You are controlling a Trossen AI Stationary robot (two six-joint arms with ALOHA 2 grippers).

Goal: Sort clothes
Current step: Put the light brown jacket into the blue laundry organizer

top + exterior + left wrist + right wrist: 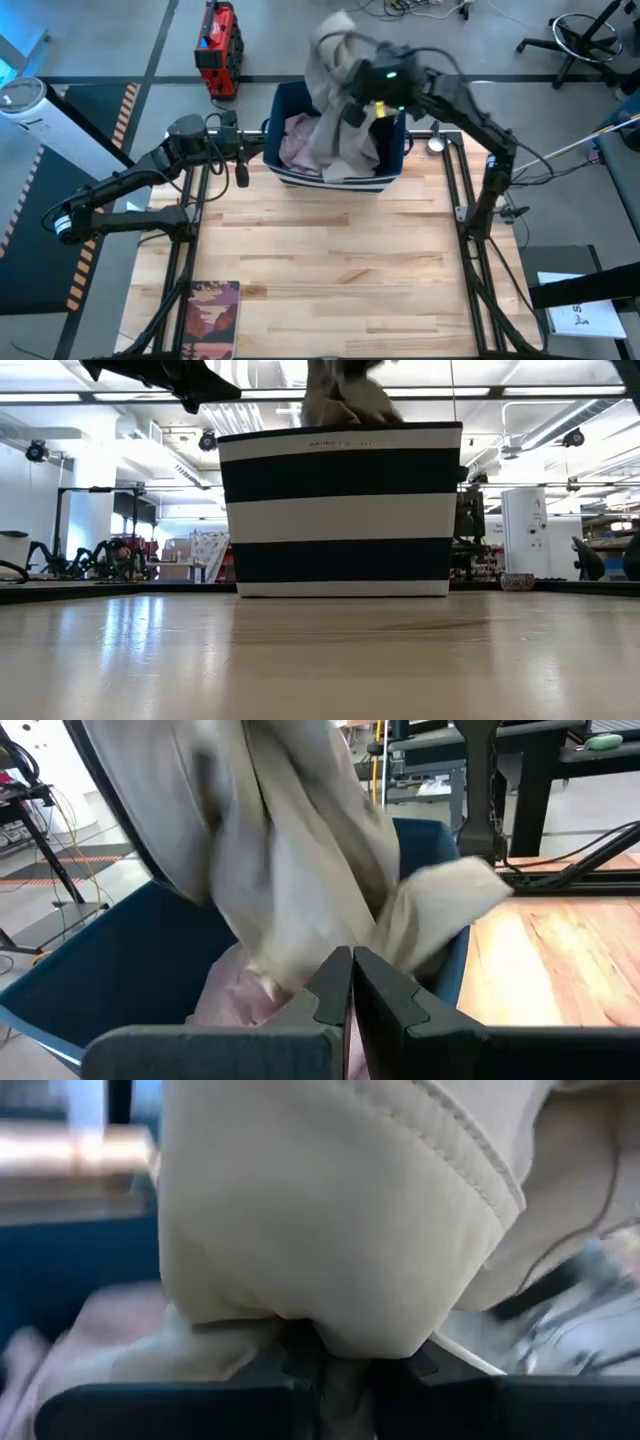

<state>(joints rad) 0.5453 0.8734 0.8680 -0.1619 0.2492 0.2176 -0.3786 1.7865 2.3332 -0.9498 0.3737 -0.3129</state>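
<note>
A large beige-khaki garment (335, 125) hangs from my right gripper (348, 75), which is shut on it above the navy blue bin (290, 97). Its lower part drapes into the bin over a pale lilac-pink garment (296, 142) lying inside. The low view shows the bin as a navy-and-white striped wall (340, 510) with the beige garment (345, 400) rising above its rim. My left gripper (252, 148) is shut with nothing between its fingers, just outside the bin's left side and level with its rim; its fingertips (350, 965) point at the beige garment (300, 870). My right gripper pinches a bunched fold of the beige garment (320, 1335) between its two fingers; several layers bulge out over them. The fingers come from the table's right side, slanting a little downward. The garment hangs slack below the hold, its lower end resting in the bin.
A flat reddish-brown book (212, 315) lies at the table's near left corner. A small round cup (437, 143) stands to the right of the bin. The wooden tabletop (330, 250) in front of the bin is bare. A red case (218, 50) sits on the floor beyond.
</note>
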